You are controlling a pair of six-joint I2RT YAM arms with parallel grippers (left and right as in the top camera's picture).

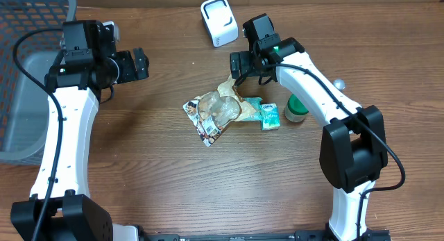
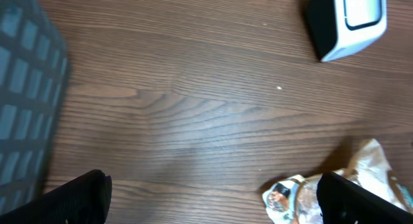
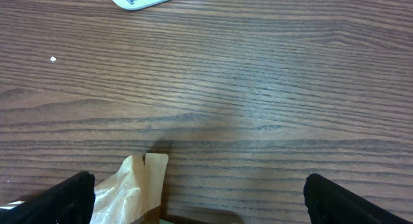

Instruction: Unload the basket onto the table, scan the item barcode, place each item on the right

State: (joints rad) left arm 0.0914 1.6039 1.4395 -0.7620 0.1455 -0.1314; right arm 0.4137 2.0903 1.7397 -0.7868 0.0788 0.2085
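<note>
Overhead, the left gripper [image 1: 143, 63] and right gripper [image 1: 234, 66] hung wide open, empty, above a brown wooden table [image 1: 139, 151]. Packets [image 1: 220, 110] lay heaped mid-table just beside the right gripper. A white scanner [image 1: 218, 21] stood near, with a grey basket [image 1: 28, 74] at left.

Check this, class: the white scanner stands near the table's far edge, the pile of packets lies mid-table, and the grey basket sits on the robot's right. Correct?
Wrong on one point: the grey basket sits on the robot's left, not its right, as the overhead view shows. The white scanner does stand near the far edge of the table, and the pile of packets lies mid-table.
</note>
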